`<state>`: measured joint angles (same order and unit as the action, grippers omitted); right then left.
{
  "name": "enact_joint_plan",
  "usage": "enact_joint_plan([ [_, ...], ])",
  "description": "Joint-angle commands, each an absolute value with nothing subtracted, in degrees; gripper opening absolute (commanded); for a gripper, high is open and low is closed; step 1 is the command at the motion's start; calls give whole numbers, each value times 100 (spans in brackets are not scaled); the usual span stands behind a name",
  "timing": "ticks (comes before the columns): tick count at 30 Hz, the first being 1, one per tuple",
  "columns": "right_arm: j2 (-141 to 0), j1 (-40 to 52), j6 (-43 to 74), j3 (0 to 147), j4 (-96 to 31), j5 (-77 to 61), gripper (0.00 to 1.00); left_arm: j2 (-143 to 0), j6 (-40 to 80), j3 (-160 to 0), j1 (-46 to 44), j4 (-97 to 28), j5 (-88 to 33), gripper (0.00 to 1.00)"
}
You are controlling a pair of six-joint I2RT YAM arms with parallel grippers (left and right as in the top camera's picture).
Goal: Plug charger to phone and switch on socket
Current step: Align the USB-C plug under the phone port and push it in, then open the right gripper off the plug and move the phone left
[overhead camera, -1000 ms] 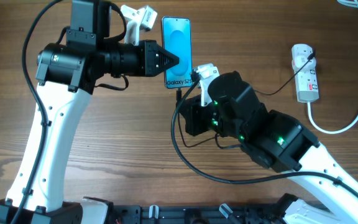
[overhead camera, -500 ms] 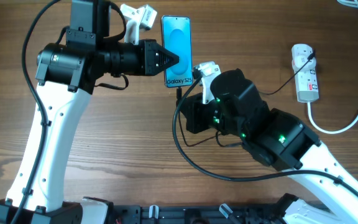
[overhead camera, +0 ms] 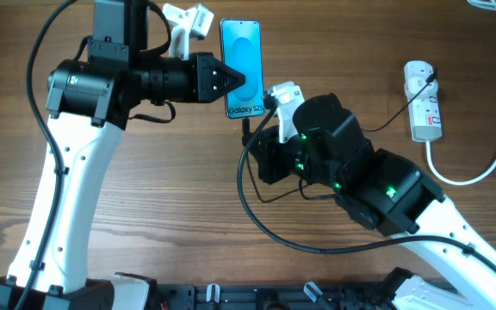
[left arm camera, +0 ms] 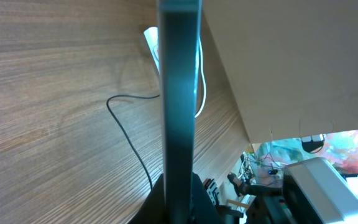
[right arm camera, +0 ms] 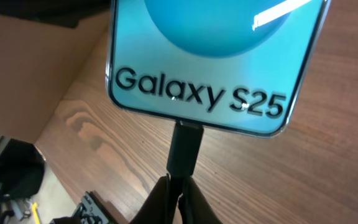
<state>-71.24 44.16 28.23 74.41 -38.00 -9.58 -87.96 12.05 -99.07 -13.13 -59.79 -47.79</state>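
The phone (overhead camera: 241,67) has a cyan screen and "Galaxy S25" text at its near end. My left gripper (overhead camera: 235,83) is shut on its left edge; the left wrist view shows the phone (left arm camera: 179,93) edge-on between the fingers. My right gripper (right arm camera: 180,186) is shut on the charger's dark connector (right arm camera: 185,149), whose tip meets the phone's bottom edge (right arm camera: 197,118). In the overhead view the connector (overhead camera: 247,129) sits just below the phone. The thin black cable (overhead camera: 386,120) runs right to the white socket (overhead camera: 424,102), which has a black plug in it.
The socket's thick white cord (overhead camera: 480,164) loops along the right edge of the table. The thin cable also shows on the wood in the left wrist view (left arm camera: 129,134). Both arms crowd the table's middle. Robot bases line the front edge.
The left gripper and phone shifted slightly left and away. The right gripper with the connector followed slightly toward the phone.
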Motion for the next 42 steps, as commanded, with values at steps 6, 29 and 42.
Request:
enact_joint_plan([
  [6, -6993, 4309, 2696, 7618, -3780, -926, 31, -8744, 1138, -9935, -1387, -6093, -4657, 4],
  [29, -7382, 4309, 3240, 7605, -5524, -1557, 100, -11179, 1387, -9933, -1503, -6652, -3612, 4],
  [42, -8117, 4309, 3468, 7605, -5540, -1660, 100, -12112, 1041, -9933, -1603, -6510, -3612, 4],
])
